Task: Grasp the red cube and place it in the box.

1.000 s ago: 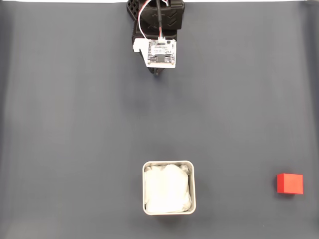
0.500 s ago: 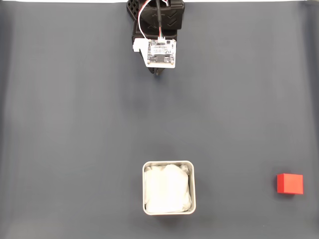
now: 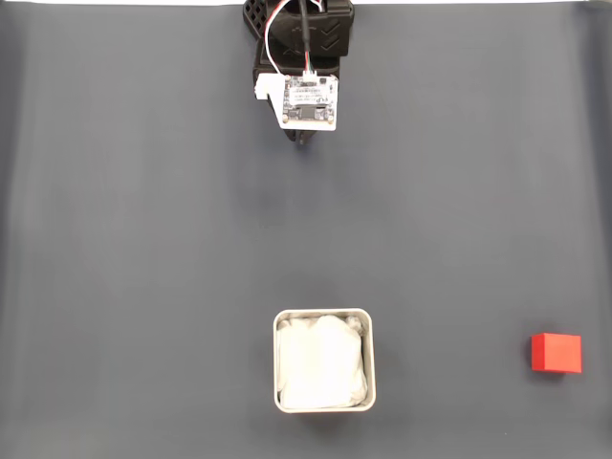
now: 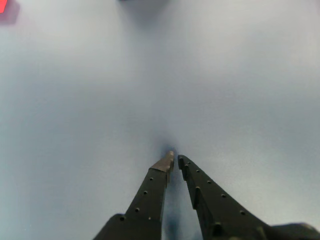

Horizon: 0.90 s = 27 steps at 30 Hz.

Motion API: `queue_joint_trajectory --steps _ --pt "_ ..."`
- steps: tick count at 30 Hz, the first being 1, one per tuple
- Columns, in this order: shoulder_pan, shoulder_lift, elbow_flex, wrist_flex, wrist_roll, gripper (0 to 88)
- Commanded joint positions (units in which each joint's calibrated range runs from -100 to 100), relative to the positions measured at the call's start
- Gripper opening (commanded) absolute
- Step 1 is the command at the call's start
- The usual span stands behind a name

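The red cube [image 3: 557, 352] lies on the dark mat at the lower right of the fixed view; a sliver of the red cube [image 4: 5, 6] shows blurred in the top left corner of the wrist view. The box [image 3: 324, 315], grey with a white wrinkly lining, stands at the lower middle of the fixed view, well left of the cube. The arm sits folded at the top centre, its gripper [image 3: 304, 142] far from both. In the wrist view the gripper [image 4: 175, 159] is shut, its black fingertips almost touching, nothing between them, low over the mat.
A dark grey mat [image 3: 143, 239] covers the whole table. The arm's base and a white circuit board [image 3: 308, 102] are at the top centre edge. A dark blurred shape [image 4: 142, 4] sits at the top edge of the wrist view.
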Motion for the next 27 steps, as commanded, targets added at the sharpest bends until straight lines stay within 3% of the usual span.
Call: queue_joint_trajectory --steps 1,27 --pt "0.04 0.09 0.45 0.95 -0.39 0.0" --pt "-0.1 0.09 0.45 1.03 0.2 0.0"
